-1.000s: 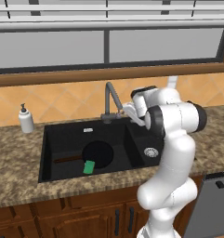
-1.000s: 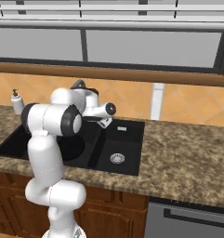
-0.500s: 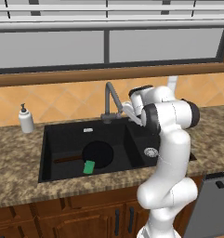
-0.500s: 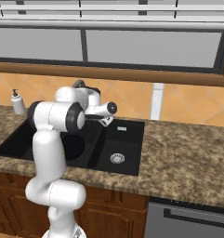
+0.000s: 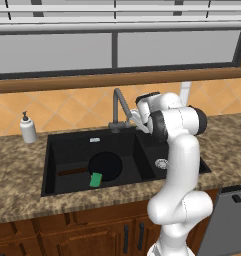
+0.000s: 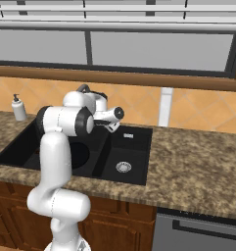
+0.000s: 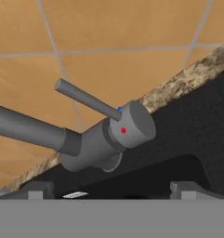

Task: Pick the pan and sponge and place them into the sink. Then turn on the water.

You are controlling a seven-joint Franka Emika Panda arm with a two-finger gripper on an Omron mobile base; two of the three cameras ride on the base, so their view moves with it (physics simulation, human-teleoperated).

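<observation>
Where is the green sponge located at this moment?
In the left base view, the sponge lies in the larger left basin of the sink, at the near edge of the pan.

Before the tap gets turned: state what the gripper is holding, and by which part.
Nothing is held. The gripper stands open, its fingertips short of the faucet and its lever. The pan and sponge lie in the sink.

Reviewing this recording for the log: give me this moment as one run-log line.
pan: in sink | sponge: in sink on pan | end effector: open, at faucet lever | water: not running
</observation>
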